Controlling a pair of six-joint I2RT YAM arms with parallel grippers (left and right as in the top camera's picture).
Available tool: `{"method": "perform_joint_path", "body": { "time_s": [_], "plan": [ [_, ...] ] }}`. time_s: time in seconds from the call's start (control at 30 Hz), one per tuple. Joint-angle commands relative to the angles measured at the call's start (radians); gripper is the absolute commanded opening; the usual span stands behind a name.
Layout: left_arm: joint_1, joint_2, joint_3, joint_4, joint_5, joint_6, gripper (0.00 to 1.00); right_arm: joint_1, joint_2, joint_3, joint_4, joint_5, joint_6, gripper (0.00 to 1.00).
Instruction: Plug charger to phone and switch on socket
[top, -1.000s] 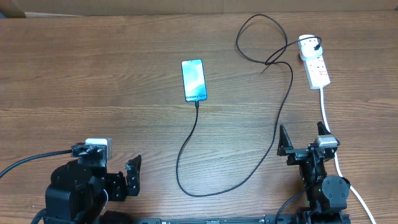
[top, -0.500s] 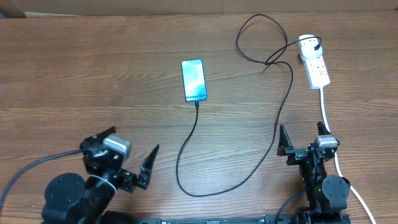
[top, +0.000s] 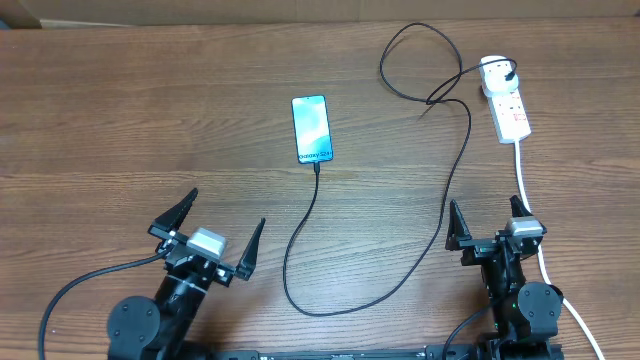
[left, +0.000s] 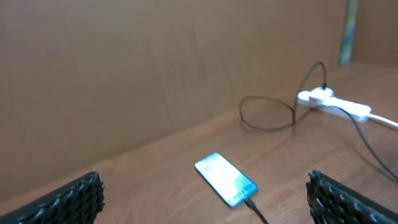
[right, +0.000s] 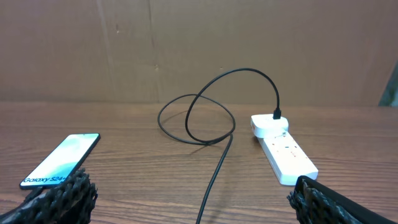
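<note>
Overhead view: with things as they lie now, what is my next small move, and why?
Probably draw the left gripper back and turn it straight ahead to rest. The charger already seems to meet the phone at its bottom edge, and its plug sits in the socket's far end. The right gripper is open, empty and on the socket's side. The switch's state is unclear.

I cannot read the socket (top: 505, 100) switch position from overhead; it is too small. The left wrist view is blurred, so the phone (left: 226, 179) screen text is illegible. The white cord (top: 522, 175) passes behind the right arm (top: 515, 270) and is cut off at the bottom edge.
</note>
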Motion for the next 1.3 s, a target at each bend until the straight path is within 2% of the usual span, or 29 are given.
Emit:
{"method": "perform_joint_path", "body": {
  "time_s": [0.0, 0.13, 0.27, 0.7, 0.93, 1.13, 1.27],
  "plan": [
    [0.017, -0.019, -0.085, 0.071, -0.039, 0.015, 0.99, 0.005, -0.008, -0.01, 0.005, -0.001, 0.002, 1.0],
    [0.045, -0.019, -0.158, 0.169, -0.067, -0.033, 1.0, 0.005, -0.008, -0.01, 0.005, -0.001, 0.002, 1.0],
    [0.083, -0.024, -0.191, 0.194, -0.072, -0.079, 0.99, 0.005, -0.008, -0.01, 0.005, -0.001, 0.002, 1.0],
    [0.157, -0.198, -0.346, 0.285, -0.067, -0.09, 0.99, 0.005, -0.008, -0.01, 0.005, -0.001, 0.002, 1.0],
    [0.178, -0.196, -0.396, 0.366, -0.068, -0.09, 1.0, 0.005, -0.008, -0.01, 0.005, -0.001, 0.002, 1.0],
    [0.179, -0.196, -0.4, 0.358, -0.074, -0.09, 0.99, 0.005, -0.008, -0.01, 0.005, -0.001, 0.002, 1.0],
    [0.201, -0.196, -0.4, 0.299, -0.083, -0.09, 0.99, 0.005, -0.008, -0.01, 0.005, -0.001, 0.002, 1.0]
  ]
}}
